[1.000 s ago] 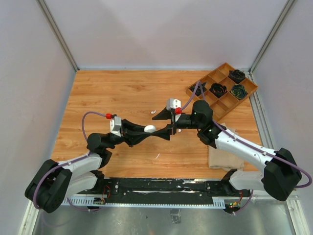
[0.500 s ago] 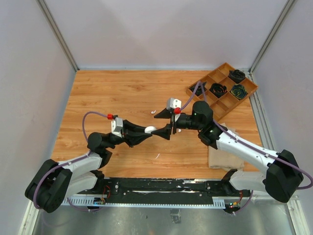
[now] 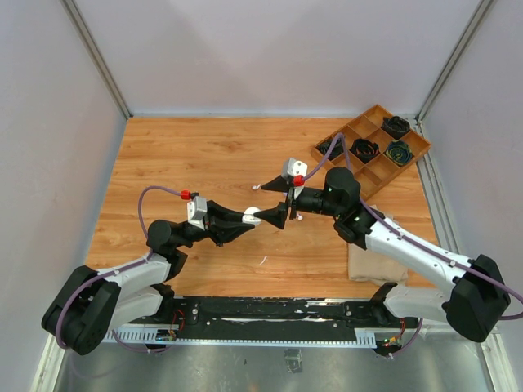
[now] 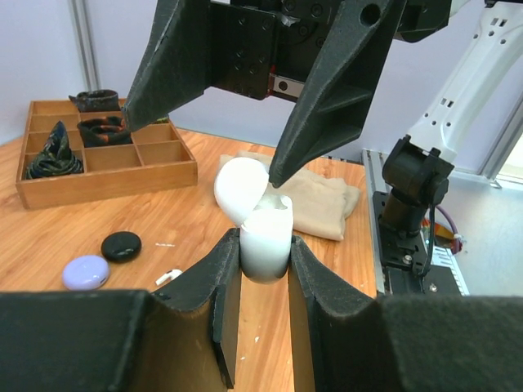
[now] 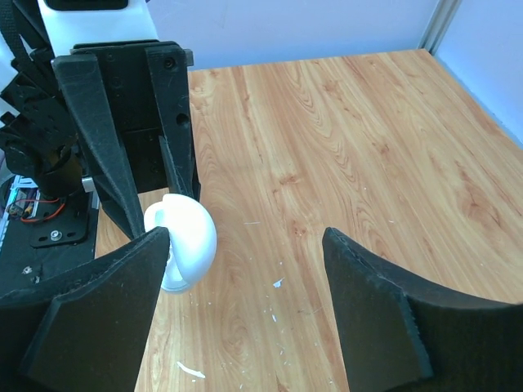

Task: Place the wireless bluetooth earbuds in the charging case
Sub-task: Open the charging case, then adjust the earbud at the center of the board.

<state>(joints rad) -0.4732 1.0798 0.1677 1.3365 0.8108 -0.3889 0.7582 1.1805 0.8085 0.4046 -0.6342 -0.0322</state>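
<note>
My left gripper (image 3: 252, 217) is shut on the white charging case (image 4: 265, 238) and holds it upright above the table, with its lid (image 4: 239, 188) flipped open. My right gripper (image 3: 276, 216) is open and empty. It hangs over the case, and one fingertip (image 4: 282, 167) is just above the case's mouth. In the right wrist view the case (image 5: 186, 238) sits by the left finger of my right gripper (image 5: 245, 273). One small white earbud (image 4: 169, 276) lies on the table, also seen in the top view (image 3: 258, 186). A second earbud shows there too.
A black disc (image 4: 121, 245) and a lavender disc (image 4: 86, 271) lie near one earbud. A wooden compartment tray (image 3: 369, 167) with dark items stands at the back right. A beige cloth (image 3: 372, 265) lies under the right arm. White slivers of debris (image 5: 189, 370) dot the wood.
My right wrist has lifted and tilted further down toward the case, its fingertips staying beside it. My left gripper with the case has stayed still.
</note>
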